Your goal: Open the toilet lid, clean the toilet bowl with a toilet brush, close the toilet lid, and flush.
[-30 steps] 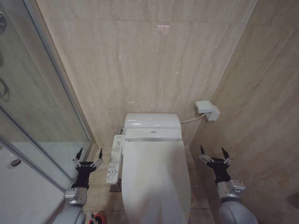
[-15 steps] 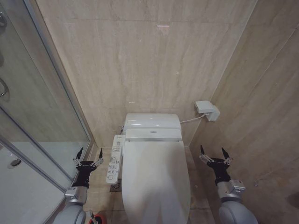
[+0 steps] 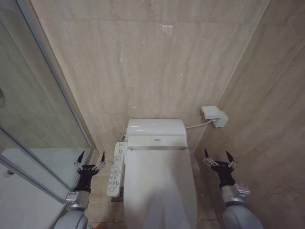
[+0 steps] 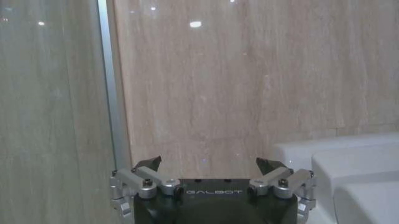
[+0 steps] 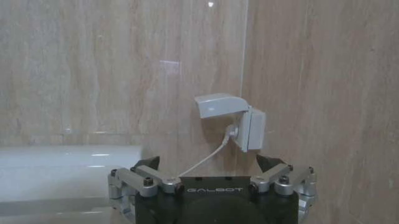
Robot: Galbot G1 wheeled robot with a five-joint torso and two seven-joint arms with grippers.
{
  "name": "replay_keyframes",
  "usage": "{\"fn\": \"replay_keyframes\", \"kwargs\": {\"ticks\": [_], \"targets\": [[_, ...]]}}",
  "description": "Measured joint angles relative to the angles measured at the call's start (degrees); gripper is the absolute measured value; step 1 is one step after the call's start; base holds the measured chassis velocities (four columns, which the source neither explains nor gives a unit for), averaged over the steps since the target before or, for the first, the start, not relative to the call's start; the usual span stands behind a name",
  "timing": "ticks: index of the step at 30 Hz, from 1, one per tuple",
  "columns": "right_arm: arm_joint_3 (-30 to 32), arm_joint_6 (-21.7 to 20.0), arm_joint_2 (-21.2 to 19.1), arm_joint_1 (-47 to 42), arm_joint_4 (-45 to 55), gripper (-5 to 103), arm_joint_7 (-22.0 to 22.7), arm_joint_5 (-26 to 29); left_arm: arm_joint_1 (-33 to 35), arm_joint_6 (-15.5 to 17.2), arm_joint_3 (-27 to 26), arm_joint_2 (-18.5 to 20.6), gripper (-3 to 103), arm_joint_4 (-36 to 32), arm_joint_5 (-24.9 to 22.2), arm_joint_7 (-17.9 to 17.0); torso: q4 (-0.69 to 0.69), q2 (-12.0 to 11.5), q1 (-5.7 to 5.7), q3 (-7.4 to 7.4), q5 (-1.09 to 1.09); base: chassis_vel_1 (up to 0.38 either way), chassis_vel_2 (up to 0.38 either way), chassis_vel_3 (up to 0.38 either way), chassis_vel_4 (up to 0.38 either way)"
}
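1. I take the large smooth white plastic oval toilet lid as my landmark. It lies flat and closed over the toilet bowl, so the bowl is hidden from me.
2. My left gripper hangs to the left of the lid, beyond the white side button panel, touching nothing. Its jaws are spread wide and empty; the left wrist view confirms this.
3. My right gripper hangs to the right of the lid, near the beige stone-tile wall. Its jaws are likewise released and empty.
4. A white wall socket box with cord sits behind and right of the lid.
5. A glass shower partition stands well left of the lid.
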Motion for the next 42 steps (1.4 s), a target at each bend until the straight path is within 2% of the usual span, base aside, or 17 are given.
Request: {"fn": "replay_keyframes", "kwargs": {"ticks": [17,25,29,33,34,35,41,42], "targets": [[0.0,0.0,0.0,-0.03,0.0,100,0.0,0.0,-0.26,-0.19,-0.06,0.19,99,0.19,-0.09,0.04,0.0,0.0,-0.01,0.0,0.0,-0.023,0.014,0.025,-0.02],[0.0,0.0,0.0,-0.05,0.0,100,0.0,0.0,-3.55,-0.9,0.1,2.49,101,3.63,-1.22,-0.05,0.0,0.01,-0.02,-0.01,0.0,0.0,0.0,0.0,0.0],[0.0,0.0,0.0,-0.04,0.0,100,0.0,0.0,-6.79,-0.95,1.12,5.18,100,6.82,-2.29,-0.24,0.01,0.01,-0.03,-0.01,0.0,0.0,0.0,0.0,0.0],[-0.01,0.0,0.0,-0.04,0.0,100,0.0,0.0,-13.64,-1.11,3.19,9.04,100,14.22,-5.17,0.02,-0.01,0.0,-0.02,-0.01,-0.01,0.0,0.0,0.0,0.0],[0.0,0.0,0.0,-0.04,-0.01,100,0.01,0.0,-15.18,-1.54,3.61,9.9,92,15.81,-6.02,0.49,-0.01,0.0,-0.02,-0.01,-0.01,0.0,0.0,0.0,0.0],[0.0,0.0,0.0,-0.04,-0.01,100,0.01,0.0,-15.18,-1.54,3.61,9.9,92,15.81,-6.02,0.49,-0.01,0.0,-0.02,-0.01,-0.01,0.0,0.0,0.0,0.0],[-0.01,0.0,0.0,-0.04,0.0,100,-0.01,0.0,-22.84,-5.57,6.34,12.46,92,22.99,-7.84,3.78,0.02,0.0,-0.02,-0.01,0.0,0.0,0.0,0.0,0.0],[-0.01,0.0,0.0,-0.04,0.0,100,0.0,0.0,-24.4,-6.14,7.45,12.59,81,24.31,-8.05,4.38,-0.01,0.0,-0.02,-0.01,0.0,0.0,0.0,0.0,0.0]]}}
